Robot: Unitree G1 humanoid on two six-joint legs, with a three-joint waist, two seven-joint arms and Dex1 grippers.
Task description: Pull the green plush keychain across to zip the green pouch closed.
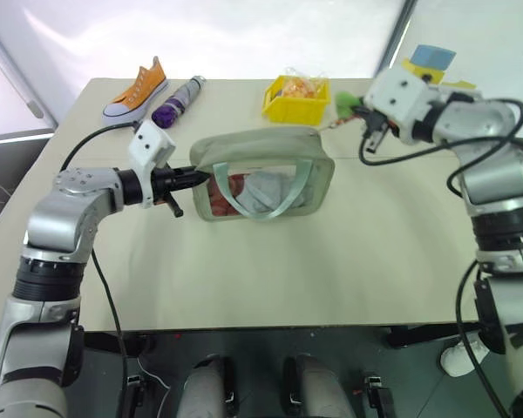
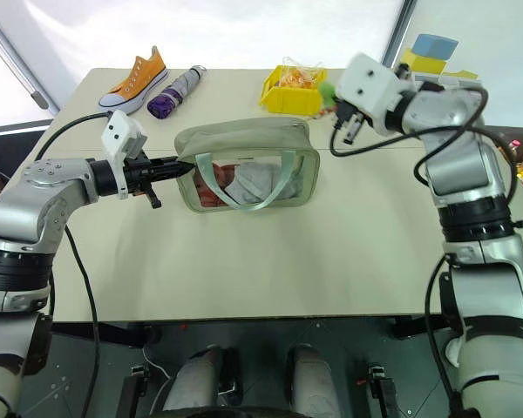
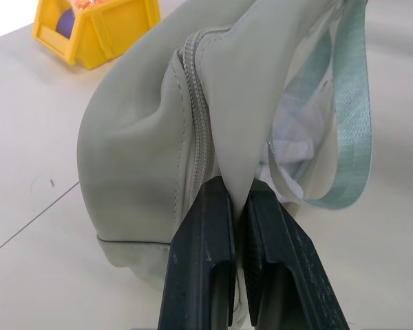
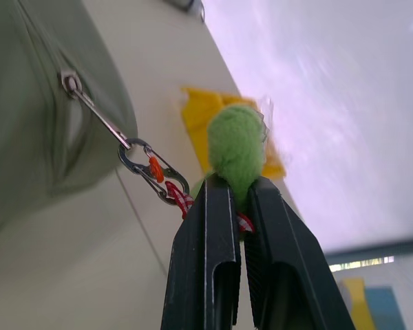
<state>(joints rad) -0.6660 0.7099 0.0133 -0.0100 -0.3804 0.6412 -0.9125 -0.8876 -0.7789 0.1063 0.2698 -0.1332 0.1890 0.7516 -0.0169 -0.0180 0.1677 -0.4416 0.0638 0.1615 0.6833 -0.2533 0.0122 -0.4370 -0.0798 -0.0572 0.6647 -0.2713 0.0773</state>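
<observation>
I have the pouch [image 1: 263, 174] lying near the middle of the table [image 1: 270, 270], its long axis running across from my left arm to my right, zipper edge along the far top; the keychain [image 4: 235, 152] sits just off the pouch's right end, beside the yellow bin [image 1: 295, 103], pinched in my right gripper [image 4: 237, 196]; its fingers are clamped tight on the fuzzy charm. From the charm a small clip and a thin link run back, drawn straight, to the zipper slider at the pouch's right end, so I judge the zip has been pulled nearly or fully across; the pouch's top reads as one shut seam in the head views, though I can't see the last teeth.

My left gripper [image 3: 239, 227] is clenched on the pouch's left end, at the fabric beside the zipper, anchoring it; that forearm reaches in roughly level from the left, pointing toward the right. The right arm is bent, elbow out, wrist raised above the table, fingers pointing back toward the pouch.

What matters next is the line from slider to charm: any further pull should stay along the pouch's long axis, away from the left grip; a pull off that line could lift or twist the pouch.
</observation>
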